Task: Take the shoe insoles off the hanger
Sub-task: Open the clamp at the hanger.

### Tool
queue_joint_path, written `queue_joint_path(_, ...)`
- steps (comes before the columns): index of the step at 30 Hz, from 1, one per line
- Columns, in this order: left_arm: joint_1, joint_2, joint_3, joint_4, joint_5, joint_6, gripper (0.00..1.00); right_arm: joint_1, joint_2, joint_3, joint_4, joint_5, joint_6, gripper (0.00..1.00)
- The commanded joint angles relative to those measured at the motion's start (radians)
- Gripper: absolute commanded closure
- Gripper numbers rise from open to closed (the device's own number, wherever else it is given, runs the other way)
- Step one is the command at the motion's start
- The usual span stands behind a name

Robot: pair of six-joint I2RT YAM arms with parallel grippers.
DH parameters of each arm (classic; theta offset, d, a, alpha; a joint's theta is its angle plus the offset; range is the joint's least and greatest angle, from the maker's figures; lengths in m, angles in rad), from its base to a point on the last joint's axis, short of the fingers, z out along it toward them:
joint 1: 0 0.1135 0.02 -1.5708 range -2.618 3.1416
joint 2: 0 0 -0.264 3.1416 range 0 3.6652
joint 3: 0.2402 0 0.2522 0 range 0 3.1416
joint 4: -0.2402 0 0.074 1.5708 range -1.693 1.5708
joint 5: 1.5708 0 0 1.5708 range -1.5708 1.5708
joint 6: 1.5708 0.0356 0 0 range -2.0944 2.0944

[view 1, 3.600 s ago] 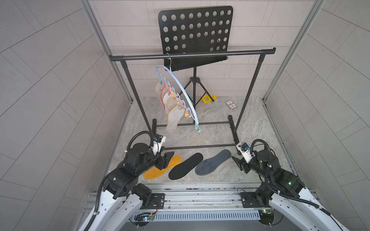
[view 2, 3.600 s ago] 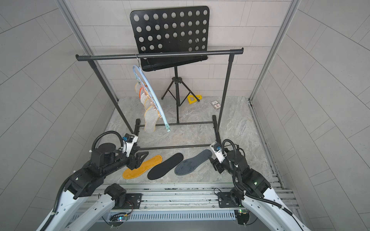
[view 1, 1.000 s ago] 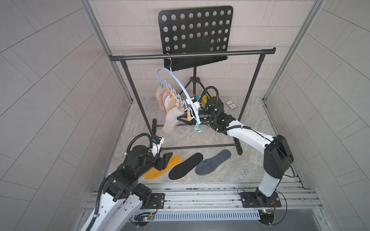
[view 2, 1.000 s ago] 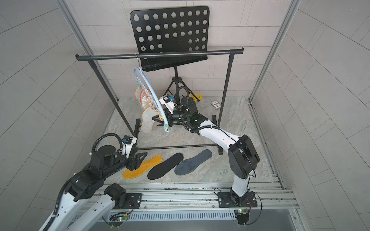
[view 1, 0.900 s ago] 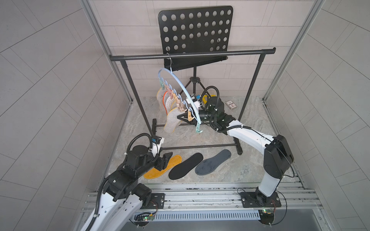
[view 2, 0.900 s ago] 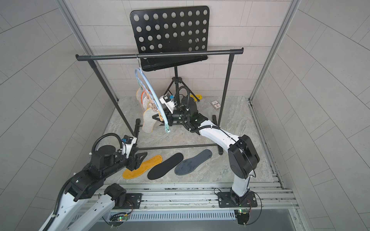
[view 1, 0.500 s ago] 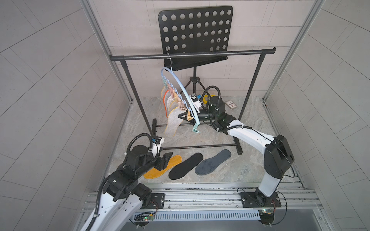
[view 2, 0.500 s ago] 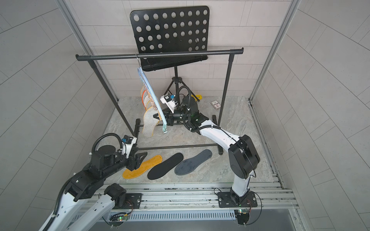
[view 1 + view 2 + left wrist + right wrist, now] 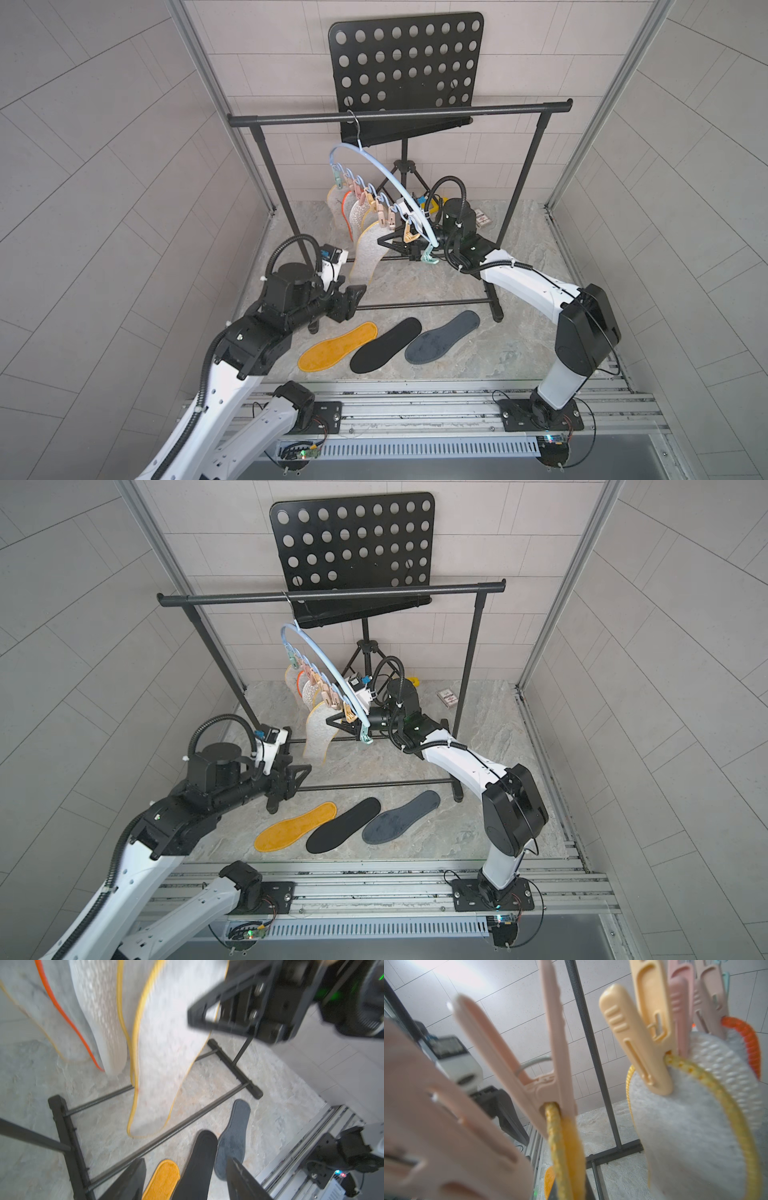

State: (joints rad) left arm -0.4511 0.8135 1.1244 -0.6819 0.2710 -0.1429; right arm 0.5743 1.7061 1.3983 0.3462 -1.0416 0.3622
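Black fingers first: the right gripper point(image 9: 381, 241) has its jaws pressed together, tips against the top of the nearest hanging insole point(image 9: 365, 259), just under the row of pastel clips point(image 9: 365, 195). I cannot tell from either top view whether the tips pinch that insole's yellow rim or only touch it. My left wrist camera shows the same gripper point(image 9: 190, 1017) in front of the pale insole point(image 9: 164, 1068), too blurred to settle it. The right wrist camera shows little of the fingers, mostly a pink clip point(image 9: 546, 1076) biting a yellow rim edge-on and a peach-yellow clip point(image 9: 652, 1047) clamped on a grey-white insole point(image 9: 685, 1126).

The left gripper point(image 9: 351, 301) hovers low with its jaws spread and nothing between them. From its wrist view point(image 9: 186, 1159) I look past both fingers point(image 9: 128, 1180) at the floor.

The hanger point(image 9: 362, 150) hangs by its wire hook from the garment rack point(image 9: 399, 115), its pale blue arch slanting down toward the right arm. A mint clip point(image 9: 430, 258) dangles at its low end, just beside the gripper body. Behind the nearest insole hang a white mesh one point(image 9: 357, 214), a red-edged one point(image 9: 343, 208) and a pale one farthest back point(image 9: 333, 197).

Three more insoles lie side by side on the stone floor point(image 9: 519, 353). They are a mustard yellow insole point(image 9: 337, 347) nearest the left gripper, a black insole point(image 9: 385, 345) and a dark grey insole point(image 9: 442, 337). The perforated music stand point(image 9: 407, 62) rises behind the rack.
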Motion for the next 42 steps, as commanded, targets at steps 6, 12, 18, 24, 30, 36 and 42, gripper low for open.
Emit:
queue_joint_path(6,0.045,0.244,0.277,0.237,0.124,-0.070,0.31,-0.008,-0.056,-0.022,-0.036,-0.044,-0.016,0.96)
queue_joint_path(12,0.047,0.328,0.285,0.328,0.203,-0.007,0.31,-0.008,-0.064,-0.015,-0.053,-0.070,-0.003,0.96)
queue_joint_path(18,0.092,0.345,0.226,0.391,0.339,0.048,0.30,-0.008,-0.074,-0.009,-0.093,-0.087,-0.009,0.96)
queue_joint_path(24,0.127,0.378,0.219,0.410,0.426,0.070,0.30,-0.008,-0.092,-0.007,-0.163,-0.101,-0.045,0.97)
queue_joint_path(30,0.134,0.422,0.238,0.452,0.538,0.082,0.32,-0.008,-0.101,-0.011,-0.186,-0.107,-0.049,0.97)
queue_joint_path(36,0.147,0.451,0.266,0.456,0.625,0.088,0.33,-0.008,-0.099,-0.010,-0.194,-0.110,-0.049,0.97)
queue_joint_path(42,0.152,0.457,0.275,0.452,0.643,0.088,0.35,-0.008,-0.100,-0.010,-0.199,-0.113,-0.049,0.97)
